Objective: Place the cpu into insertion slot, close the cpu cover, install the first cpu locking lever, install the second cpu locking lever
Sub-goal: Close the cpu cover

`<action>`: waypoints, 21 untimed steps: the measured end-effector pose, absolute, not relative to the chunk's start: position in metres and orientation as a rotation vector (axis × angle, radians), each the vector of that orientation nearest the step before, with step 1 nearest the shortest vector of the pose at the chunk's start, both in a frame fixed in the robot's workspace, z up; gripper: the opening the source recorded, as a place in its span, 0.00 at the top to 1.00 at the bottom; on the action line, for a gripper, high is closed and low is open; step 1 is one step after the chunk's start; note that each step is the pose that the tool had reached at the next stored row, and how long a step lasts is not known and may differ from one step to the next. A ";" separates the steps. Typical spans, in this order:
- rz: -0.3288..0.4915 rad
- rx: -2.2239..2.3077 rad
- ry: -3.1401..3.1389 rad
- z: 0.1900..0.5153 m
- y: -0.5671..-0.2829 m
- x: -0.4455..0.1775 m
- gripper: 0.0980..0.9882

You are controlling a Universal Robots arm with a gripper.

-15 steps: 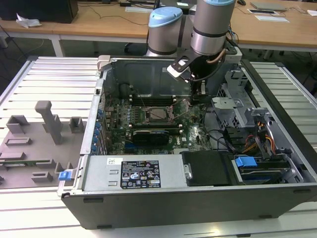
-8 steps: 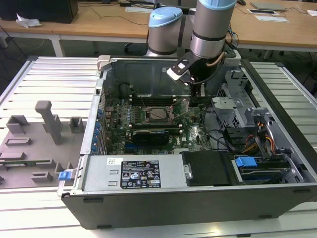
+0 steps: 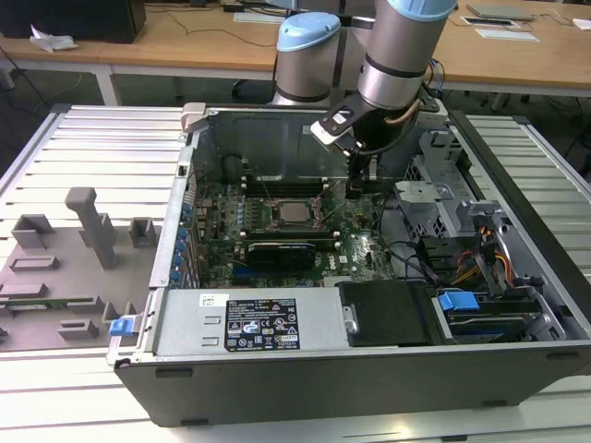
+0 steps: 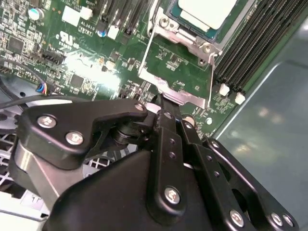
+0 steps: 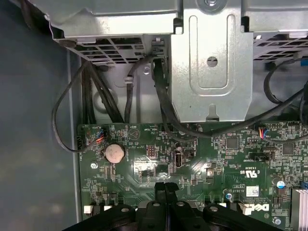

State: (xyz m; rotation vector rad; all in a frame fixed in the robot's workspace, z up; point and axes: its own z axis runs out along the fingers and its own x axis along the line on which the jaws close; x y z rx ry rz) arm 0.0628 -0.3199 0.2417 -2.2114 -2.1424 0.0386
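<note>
The cpu (image 4: 207, 12) lies flat in its socket on the green motherboard (image 3: 295, 213), pale metal top up. The cpu cover (image 4: 174, 92) stands swung open from the socket's edge. It is a thin metal frame, and the board shows through its window. Its free silver edge lies right against my gripper (image 4: 162, 107). The gripper's two black fingers (image 5: 166, 187) are pressed together with nothing between them. In the exterior view the gripper (image 3: 355, 189) hangs just off the socket toward the exterior view's right. I cannot pick out the locking levers.
Memory slots (image 4: 260, 48) run beside the socket. A metal drive cage (image 5: 211, 62) and black cables (image 5: 159, 96) lie to the right of the gripper in the exterior view. A coin battery (image 5: 114, 152) sits on the board. A graphics card (image 3: 286, 251) and power supply (image 3: 249, 323) line the front. Grey fixtures (image 3: 83, 231) stand outside the case.
</note>
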 end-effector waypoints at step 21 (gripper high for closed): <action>0.000 -2.228 -2.160 0.242 -0.317 0.036 0.99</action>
